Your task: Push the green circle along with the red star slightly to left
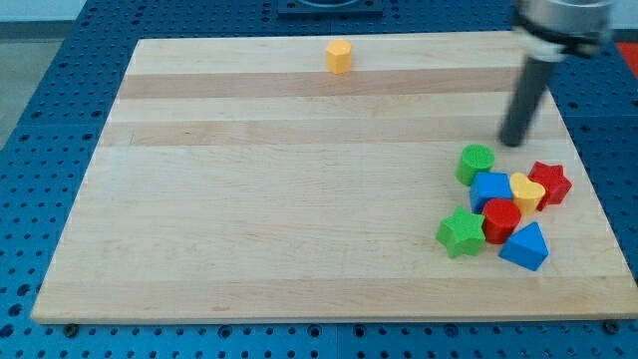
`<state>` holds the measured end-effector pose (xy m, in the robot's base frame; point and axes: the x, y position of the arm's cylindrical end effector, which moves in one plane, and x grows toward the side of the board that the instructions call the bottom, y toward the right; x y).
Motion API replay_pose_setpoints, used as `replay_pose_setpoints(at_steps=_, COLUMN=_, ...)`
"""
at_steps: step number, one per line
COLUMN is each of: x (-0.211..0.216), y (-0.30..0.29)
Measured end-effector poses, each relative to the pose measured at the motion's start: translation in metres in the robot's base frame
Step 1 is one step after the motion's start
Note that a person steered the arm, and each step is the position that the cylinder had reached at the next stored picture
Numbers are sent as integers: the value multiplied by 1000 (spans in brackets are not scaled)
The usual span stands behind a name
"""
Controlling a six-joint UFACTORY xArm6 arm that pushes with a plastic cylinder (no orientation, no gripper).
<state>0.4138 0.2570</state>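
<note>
The green circle [476, 163] sits at the upper left of a cluster of blocks at the view's right. The red star [548, 182] sits at the cluster's right side, touching a yellow heart [526, 191]. My tip [513, 143] rests on the board just above the cluster, up and to the right of the green circle and up and to the left of the red star, apart from both.
The cluster also holds a blue cube [490, 187], a red cylinder [500, 218], a green star [461, 231] and a blue triangle [525, 245]. A yellow hexagon [339, 56] stands alone near the board's top edge. The wooden board [279, 199] lies on a blue pegboard.
</note>
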Motion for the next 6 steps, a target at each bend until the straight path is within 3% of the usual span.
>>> replay_pose_setpoints(at_steps=1, x=68, y=44)
replay_pose_setpoints(at_steps=2, x=88, y=17)
replay_pose_setpoints(at_steps=3, x=81, y=-23)
replay_pose_setpoints(at_steps=5, x=61, y=26)
replay_pose_setpoints(at_steps=6, x=52, y=-27)
